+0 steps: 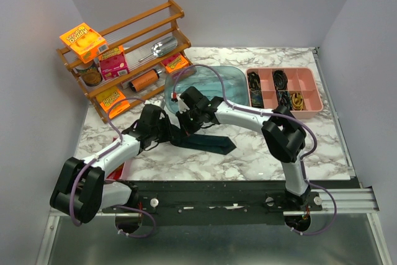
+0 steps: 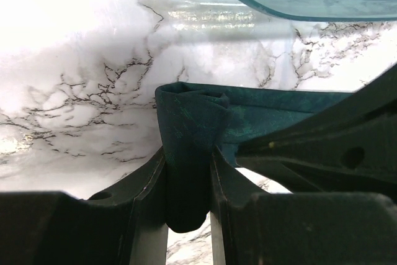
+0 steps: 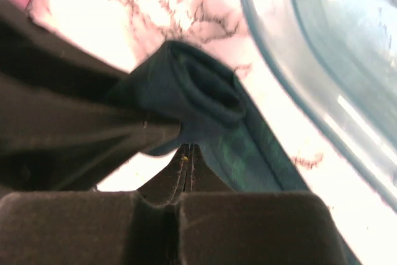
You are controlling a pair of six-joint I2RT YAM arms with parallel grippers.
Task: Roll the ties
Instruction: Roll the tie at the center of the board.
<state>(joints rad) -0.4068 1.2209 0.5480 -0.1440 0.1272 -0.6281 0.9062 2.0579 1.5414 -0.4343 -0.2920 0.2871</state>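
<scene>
Pale lilac-grey walls close the scene in on the left, back and right of the top view. At the upper left a wooden rack (image 1: 133, 41) leans into the corner. It carries an orange box (image 1: 82, 40), a pink box (image 1: 113, 63) and a metal scoop (image 1: 162, 48). The work surface is a white marble-patterned table (image 1: 260, 156) with grey veins. Its near edge, along the bottom of the frame, is a dark rail where both arms are bolted.

Left of centre, the left gripper (image 2: 188, 156) has its fingers partway apart and clamped on the rolled end of the dark teal tie (image 2: 186, 122), and the roll sits upright between the two pads. In the top view the tie lies on the marble at mid-frame, its flat remainder running toward the lower right and ending in a point.

The right gripper (image 3: 186, 159) meets the roll from the right. Its fingers are pressed together with no gap, the tips just under the edge of the roll, and I cannot tell whether any fabric is pinched.

Just behind both grippers stands a translucent blue tub (image 1: 214, 82), near the roll but apart from it. The wrist views show strong glare on the marble beside it. At the upper right a pink compartment tray (image 1: 313, 107) holds small dark and yellowish items.
</scene>
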